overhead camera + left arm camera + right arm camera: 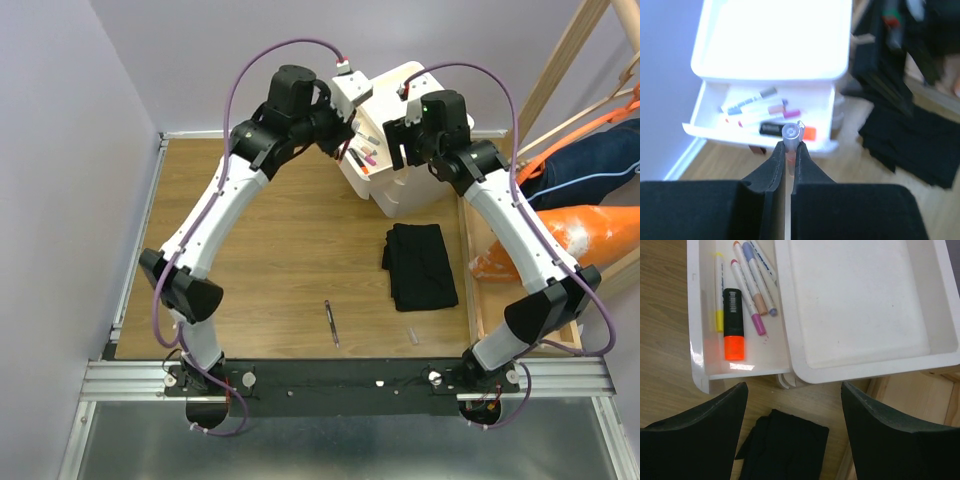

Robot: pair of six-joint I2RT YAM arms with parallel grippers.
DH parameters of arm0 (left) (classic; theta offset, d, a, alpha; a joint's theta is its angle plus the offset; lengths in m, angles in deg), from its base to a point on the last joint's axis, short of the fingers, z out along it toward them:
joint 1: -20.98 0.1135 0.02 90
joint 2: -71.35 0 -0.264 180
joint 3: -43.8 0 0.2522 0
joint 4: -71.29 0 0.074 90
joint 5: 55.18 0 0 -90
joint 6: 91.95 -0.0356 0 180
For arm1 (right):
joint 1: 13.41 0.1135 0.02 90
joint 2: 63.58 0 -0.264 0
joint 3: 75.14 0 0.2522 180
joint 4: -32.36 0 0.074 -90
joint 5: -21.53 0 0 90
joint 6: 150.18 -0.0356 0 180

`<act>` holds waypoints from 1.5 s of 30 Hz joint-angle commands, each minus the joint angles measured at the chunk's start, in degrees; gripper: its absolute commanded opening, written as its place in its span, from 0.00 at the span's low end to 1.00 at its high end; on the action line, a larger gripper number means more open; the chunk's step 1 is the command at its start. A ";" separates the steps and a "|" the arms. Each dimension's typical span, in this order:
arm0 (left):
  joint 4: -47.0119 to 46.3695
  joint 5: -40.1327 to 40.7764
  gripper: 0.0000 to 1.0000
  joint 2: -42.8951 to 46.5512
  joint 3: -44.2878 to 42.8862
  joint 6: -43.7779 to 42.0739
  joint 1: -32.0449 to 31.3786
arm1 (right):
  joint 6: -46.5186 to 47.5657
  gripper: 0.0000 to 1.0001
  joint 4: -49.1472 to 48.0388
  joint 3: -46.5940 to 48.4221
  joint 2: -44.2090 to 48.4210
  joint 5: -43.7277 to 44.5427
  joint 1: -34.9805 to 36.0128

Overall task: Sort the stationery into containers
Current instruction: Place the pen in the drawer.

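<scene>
I grip a pen [791,133] in my left gripper [788,150], the fingers pinched tight on its barrel. It points at the wrist camera end-on, so I see mostly its clear cap and clip. It hangs over the front edge of the open drawer [700,131], just above the orange end of a highlighter [733,325].

That highlighter lies in the drawer beside a yellow marker [719,295] and several white markers [747,297] with pink, lilac and blue ends, all roughly parallel. The drawer sticks out of the white cabinet [860,300], whose top is a shallow tray.

My right gripper [794,387] hovers above the cabinet's near edge with its jaws spread wide and nothing between them.

On the table [280,260] in front of the cabinet lies a folded black cloth [422,265]. A second pen [331,323] lies well apart from the cabinet, near my bases, to the left of the cloth. A small clear piece [410,333] lies just below the cloth; I cannot tell what it is.
</scene>
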 commanded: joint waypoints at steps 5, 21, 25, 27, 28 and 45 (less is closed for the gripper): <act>-20.64 1.53 0.00 -11.42 -10.72 5.94 1.83 | 1.32 0.83 -1.52 -2.72 3.13 1.90 -0.12; -22.14 5.84 0.37 -16.88 -8.44 11.38 3.85 | 1.50 0.83 -1.96 -3.25 2.16 1.81 -0.12; -22.67 7.78 0.47 -17.05 -8.62 11.91 5.08 | 1.41 0.83 -1.96 -2.90 1.81 1.81 -0.21; -23.19 8.65 0.51 -17.14 -8.97 12.09 5.44 | 1.23 0.83 -1.87 -2.73 1.46 1.63 -0.21; -23.28 8.83 0.53 -17.06 -9.05 12.18 5.52 | 1.15 0.83 -1.87 -2.47 1.37 1.63 -0.21; -0.72 14.21 0.66 16.76 33.31 32.99 6.14 | -1.05 0.83 -1.43 -3.86 3.48 0.94 -0.21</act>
